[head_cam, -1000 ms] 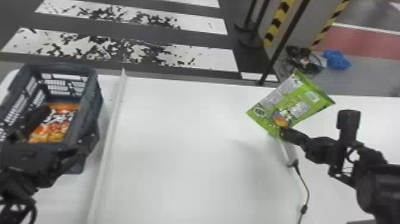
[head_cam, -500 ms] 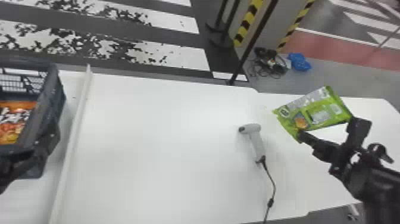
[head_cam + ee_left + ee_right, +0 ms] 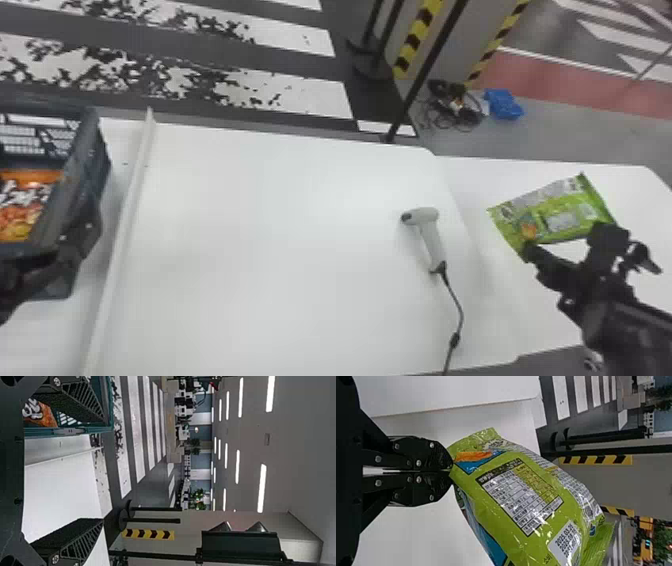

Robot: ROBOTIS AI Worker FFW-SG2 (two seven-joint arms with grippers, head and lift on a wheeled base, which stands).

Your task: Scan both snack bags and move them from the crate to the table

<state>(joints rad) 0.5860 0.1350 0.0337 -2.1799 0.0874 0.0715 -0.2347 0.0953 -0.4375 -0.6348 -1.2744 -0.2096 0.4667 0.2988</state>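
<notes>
On the right, my right gripper [image 3: 531,250] holds the green snack bag [image 3: 555,212] by one corner, over the table's right part. In the right wrist view the right gripper [image 3: 451,470] is shut on the edge of the green bag [image 3: 526,502]. The orange snack bag [image 3: 20,205] lies inside the dark crate [image 3: 92,150] at the far left. My left gripper [image 3: 82,225] is beside the crate's near right side; in the left wrist view its fingers stand wide apart, and the left gripper [image 3: 104,471] has nothing between them. A scanner [image 3: 431,235] stands on the white table [image 3: 280,225].
A raised white strip [image 3: 130,220] runs front to back beside the crate. The scanner's cable [image 3: 456,300] trails to the front edge. Past the table's back edge are a black pole [image 3: 425,70] and a blue object [image 3: 504,104] on the floor.
The head view has swung right. My right gripper has carried the green bag rightward from over the scanner, which is now uncovered. The bag has turned and hangs farther over the right part.
</notes>
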